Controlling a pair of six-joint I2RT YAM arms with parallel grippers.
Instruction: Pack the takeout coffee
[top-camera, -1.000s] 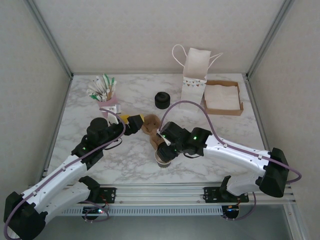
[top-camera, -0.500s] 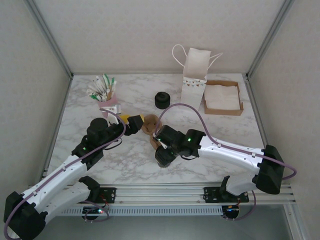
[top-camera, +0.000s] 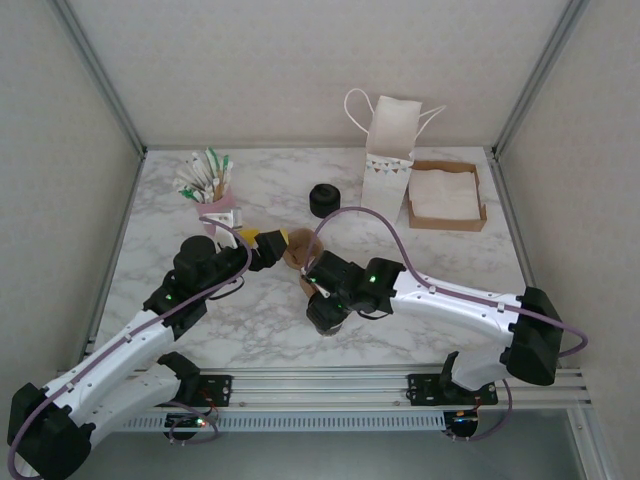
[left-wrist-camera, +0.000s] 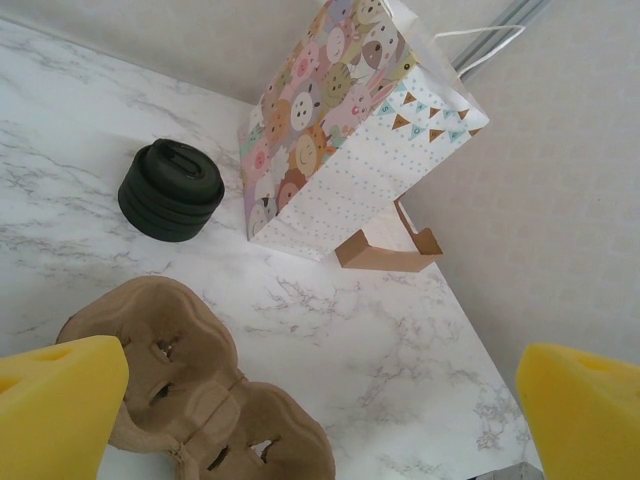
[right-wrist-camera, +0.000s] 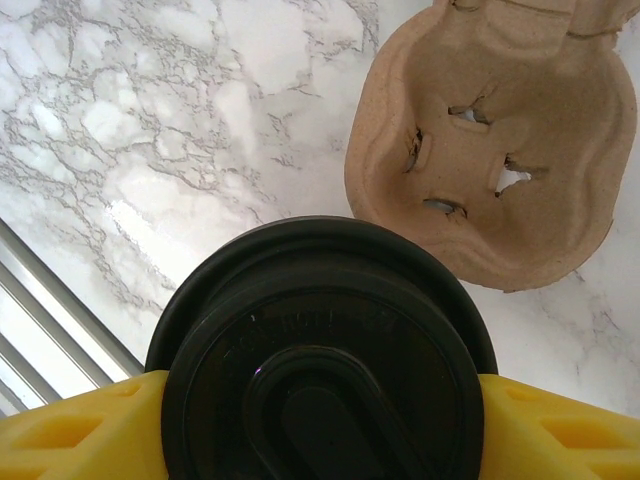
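Marble-patterned desk (top-camera: 480, 260), from above: the right jaws clamp a black lid over the takeout coffee (top-camera: 326, 318) near the front middle, just beside the near end of a brown pulp cup carrier (top-camera: 297, 250). The left jaws hang spread wide at the carrier's left side. A pile of black lids (top-camera: 323, 200) and a paper gift bag (top-camera: 390, 135) stand farther back.

Left wrist: yellow pads (left-wrist-camera: 55, 390) sit wide apart above the carrier, with the lids and bag beyond.

Right wrist: yellow pads (right-wrist-camera: 70, 430) press both sides of the coffee's black lid, with the carrier just past it. Whether the lid touches the cup cannot be told.
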